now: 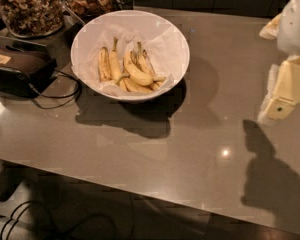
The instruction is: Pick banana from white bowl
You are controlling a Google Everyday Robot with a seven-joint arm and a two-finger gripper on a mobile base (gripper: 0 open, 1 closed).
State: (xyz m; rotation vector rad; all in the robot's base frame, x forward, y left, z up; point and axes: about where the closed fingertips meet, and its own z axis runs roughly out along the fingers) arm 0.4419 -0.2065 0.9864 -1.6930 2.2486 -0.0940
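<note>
The white bowl [176, 30] stands on the grey table at the upper middle of the camera view, lined with crinkled white paper. Several bananas lie in it. The banana [136, 73] is the long curved yellow one near the bowl's middle, lying across the shorter ones. My gripper [282, 91] is a cream and white shape at the right edge, hanging above the table. It is far to the right of the bowl and touches nothing.
Two glass jars of nuts [27, 9] [90, 1] stand at the back left. A black device [17, 69] with a cable lies left of the bowl. The table's front edge [115, 186] runs across the bottom. The arm's shadow [270, 179] falls at the lower right.
</note>
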